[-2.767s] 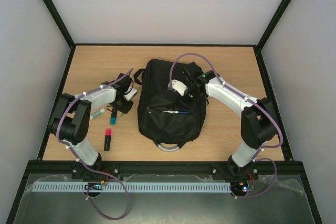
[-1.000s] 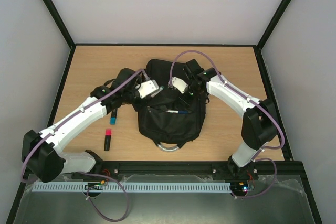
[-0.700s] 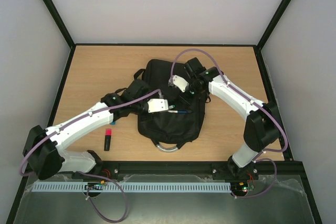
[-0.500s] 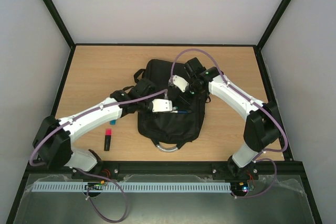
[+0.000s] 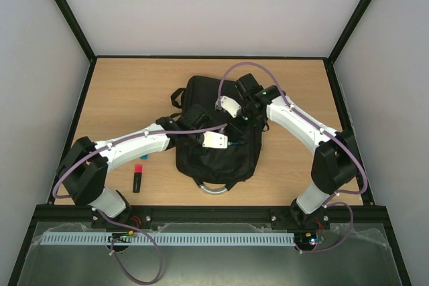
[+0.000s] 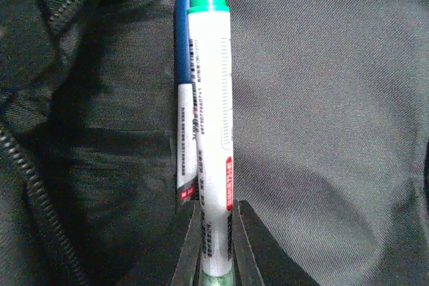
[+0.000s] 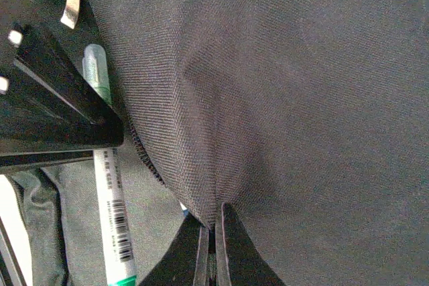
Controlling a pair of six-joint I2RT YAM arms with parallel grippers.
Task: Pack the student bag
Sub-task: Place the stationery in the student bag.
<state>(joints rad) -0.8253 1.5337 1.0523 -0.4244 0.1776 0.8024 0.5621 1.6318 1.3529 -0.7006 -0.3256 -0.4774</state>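
The black student bag (image 5: 221,162) lies mid-table, its silver handle loop (image 5: 216,189) toward me. My left gripper (image 5: 228,143) reaches over its front pocket, shut on a white marker with a green cap (image 6: 213,118). In the left wrist view the marker points into the pocket's dark opening, alongside a blue-capped marker (image 6: 182,98) lying there. My right gripper (image 7: 214,226) is shut on a pinched fold of the bag's fabric (image 7: 301,98), holding the pocket edge up. Beneath that edge, the right wrist view shows the green-capped marker (image 7: 110,192) and the left gripper's black body.
A pink-and-black highlighter (image 5: 137,177) lies on the wooden table left of the bag, under the left arm. A metal zip pull (image 7: 72,6) hangs at the pocket edge. Black frame rails border the table.
The left arm has swung right from the table's left side and over the bag, carrying the marker to the pocket opening. The right gripper has kept its hold on the fabric.
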